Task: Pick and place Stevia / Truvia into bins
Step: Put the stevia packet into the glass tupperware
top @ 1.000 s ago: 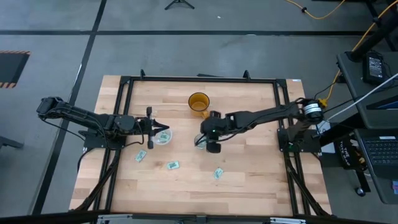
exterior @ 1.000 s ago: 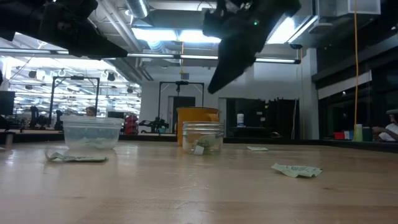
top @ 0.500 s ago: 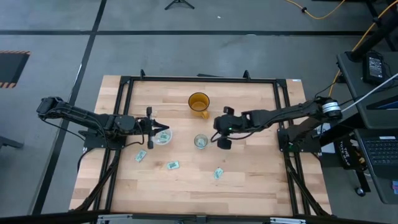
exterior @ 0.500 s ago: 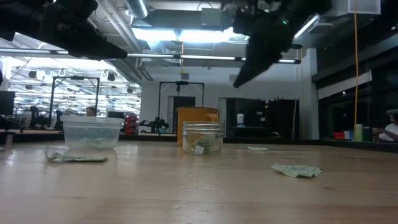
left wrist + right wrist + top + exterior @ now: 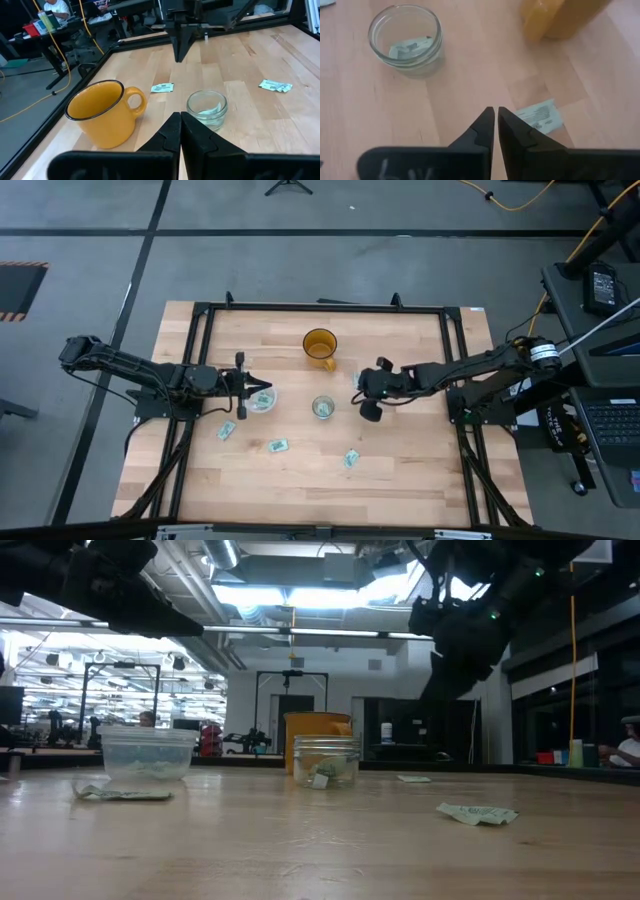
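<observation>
The right tool (image 5: pixel 493 116), pressed together and holding nothing, hangs over a small flat white-and-green paper sachet (image 5: pixel 539 115) lying on the wooden surface (image 5: pixel 365 115) beside the small clear glass jar (image 5: pixel 406 39) and the orange mug (image 5: pixel 559 16)

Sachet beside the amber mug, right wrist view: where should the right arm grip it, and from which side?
The sachet lies flat, with no raised edge showing. Probably best to come straight down with the right gripper, opening its shut jaws first, and pinch across the short width at the middle. The mug stands close, so keep to the side away from it.
</observation>
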Controlling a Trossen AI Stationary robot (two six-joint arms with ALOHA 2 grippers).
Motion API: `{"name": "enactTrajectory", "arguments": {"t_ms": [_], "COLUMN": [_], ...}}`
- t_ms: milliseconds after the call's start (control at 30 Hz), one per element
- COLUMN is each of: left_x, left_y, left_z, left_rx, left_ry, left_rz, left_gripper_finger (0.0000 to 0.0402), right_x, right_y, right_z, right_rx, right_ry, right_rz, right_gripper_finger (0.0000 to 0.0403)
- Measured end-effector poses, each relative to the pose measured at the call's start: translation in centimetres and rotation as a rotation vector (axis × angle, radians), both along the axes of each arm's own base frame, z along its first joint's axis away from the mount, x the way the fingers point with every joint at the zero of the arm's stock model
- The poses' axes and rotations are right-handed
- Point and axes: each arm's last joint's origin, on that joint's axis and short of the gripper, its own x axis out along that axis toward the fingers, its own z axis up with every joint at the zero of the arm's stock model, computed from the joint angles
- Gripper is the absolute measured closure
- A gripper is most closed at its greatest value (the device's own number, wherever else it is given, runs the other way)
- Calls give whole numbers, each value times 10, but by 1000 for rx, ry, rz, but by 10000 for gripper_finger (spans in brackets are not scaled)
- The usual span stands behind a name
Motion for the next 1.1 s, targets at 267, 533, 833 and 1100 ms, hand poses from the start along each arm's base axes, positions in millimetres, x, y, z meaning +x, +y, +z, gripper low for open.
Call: {"name": "enactTrajectory", "arguments": {"t_ms": [267, 533, 833, 1100], "left_x": [0, 0, 0, 0], "left_y": [0, 0, 0, 0], "left_z": [0, 0, 0, 0], "left_rx": [0, 0, 0, 0], "left_ry": [0, 0, 0, 0], "left_rz": [0, 0, 0, 0], "left_gripper_finger": [398, 396, 397, 396], "right_x": [1, 1, 1, 1], "right_y": [-1, -10, -26, -27], "right_z": [1, 1, 1, 0], "right_rx": [78, 150, 237, 282], "right_ry": [-46, -83, -127, -107], "right_rz": [-108, -244, -412, -363], "right_gripper_finger": [374, 356, 247, 159]}}
